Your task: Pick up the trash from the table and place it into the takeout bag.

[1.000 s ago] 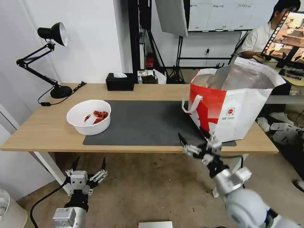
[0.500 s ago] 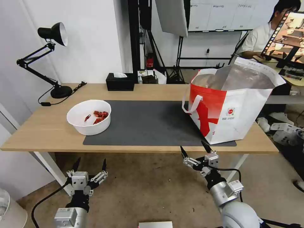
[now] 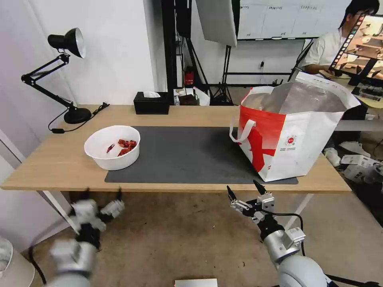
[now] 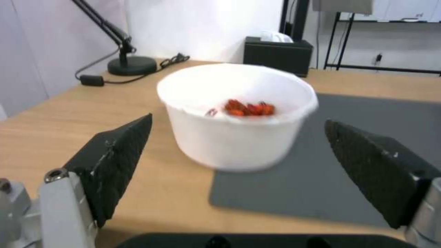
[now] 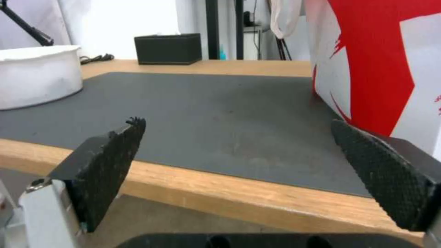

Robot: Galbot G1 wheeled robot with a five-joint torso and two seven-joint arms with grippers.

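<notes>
Hovering in front of the table's near edge, the left gripper (image 3: pixel 101 196) has its fingers spread wide and empty, facing the white bowl (image 3: pixel 112 147) of red shell scraps (image 3: pixel 125 145) at the grey mat's (image 3: pixel 187 153) left end. The right gripper (image 3: pixel 243 190), also wide open, hovers in front of the edge near the takeout bag (image 3: pixel 293 131) standing on the table (image 3: pixel 52 163).

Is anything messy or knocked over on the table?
Nothing is knocked over. The white bowl stands upright with red scraps inside, half on the grey mat. The takeout bag stands open. Both grippers hover open in front of the table edge.
</notes>
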